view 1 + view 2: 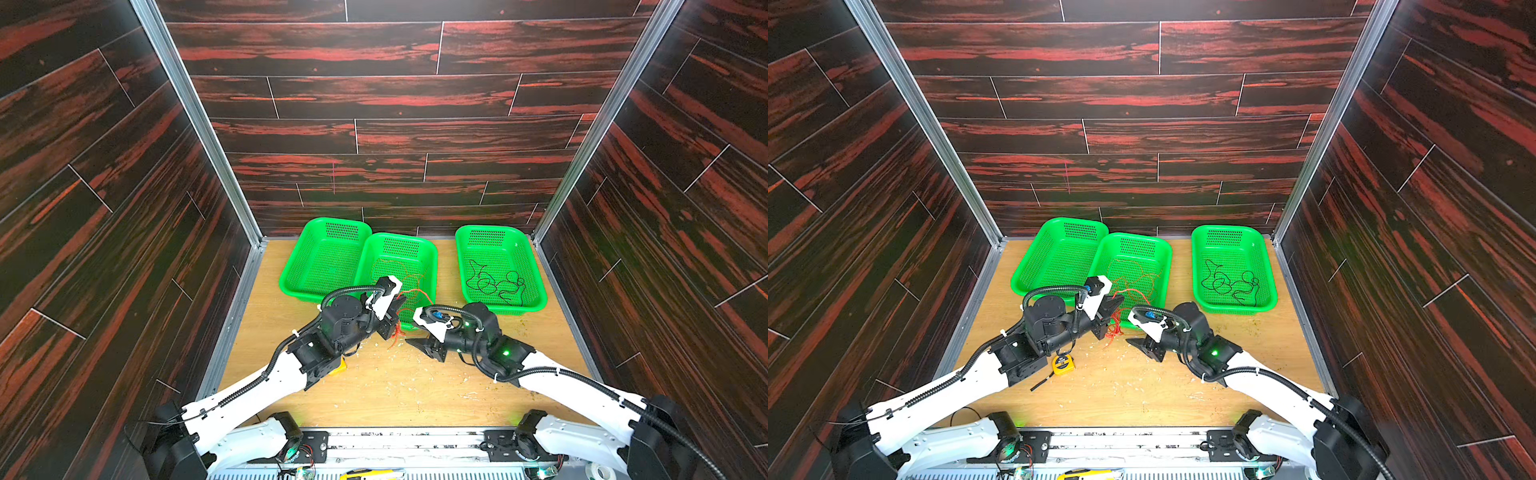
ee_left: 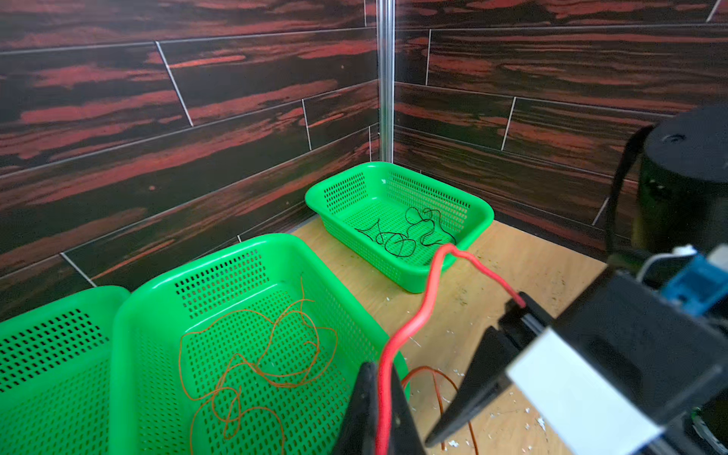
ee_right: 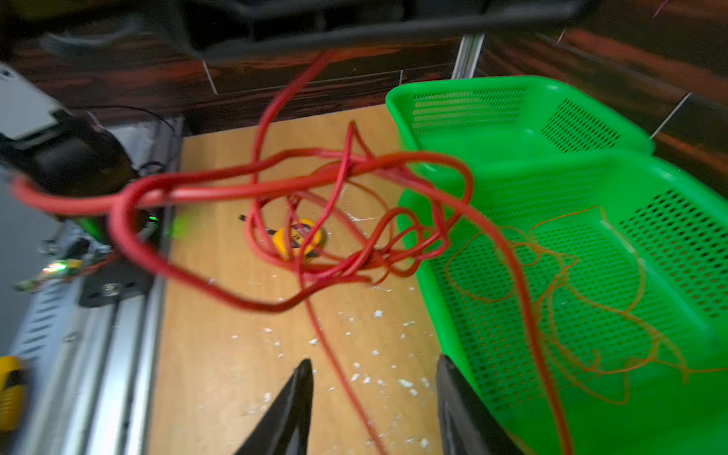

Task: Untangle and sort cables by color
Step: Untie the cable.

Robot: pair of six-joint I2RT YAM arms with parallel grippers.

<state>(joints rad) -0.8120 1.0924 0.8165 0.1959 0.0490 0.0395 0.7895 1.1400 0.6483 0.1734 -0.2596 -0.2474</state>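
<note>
Red cable (image 2: 383,386) dangles tangled; orange (image 2: 256,366), middle basket (image 1: 399,235); black (image 2: 405,236), right basket (image 1: 490,228).

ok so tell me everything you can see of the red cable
The red cable is a thin, smooth wire with what looks like a plastic coating. The shut left gripper pinches it between its fingers. Below that it hangs in loose, tangled loops beside the near rim of the middle basket, with one strand arcing over that rim. Another strand runs between the fingers of the open right gripper, which are not closed on it.
</note>
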